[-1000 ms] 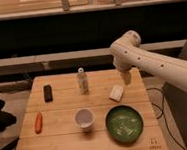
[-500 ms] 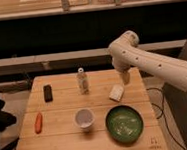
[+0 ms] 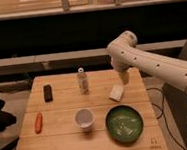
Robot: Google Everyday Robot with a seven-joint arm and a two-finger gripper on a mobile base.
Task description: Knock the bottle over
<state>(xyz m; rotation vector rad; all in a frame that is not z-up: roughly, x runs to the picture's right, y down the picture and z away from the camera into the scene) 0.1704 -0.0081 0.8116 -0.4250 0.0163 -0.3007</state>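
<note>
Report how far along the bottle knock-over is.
Done: nothing yet; the bottle stands upright on the table. In hand: the gripper hangs apart from it, toward the view's right, near a white block. Left: sweep into the bottle and tip it.

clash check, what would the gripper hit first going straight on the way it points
The gripper, above the right rear of the light wooden table, points down and may meet the small white block below, or bare wood beside it; depth unclear.
</note>
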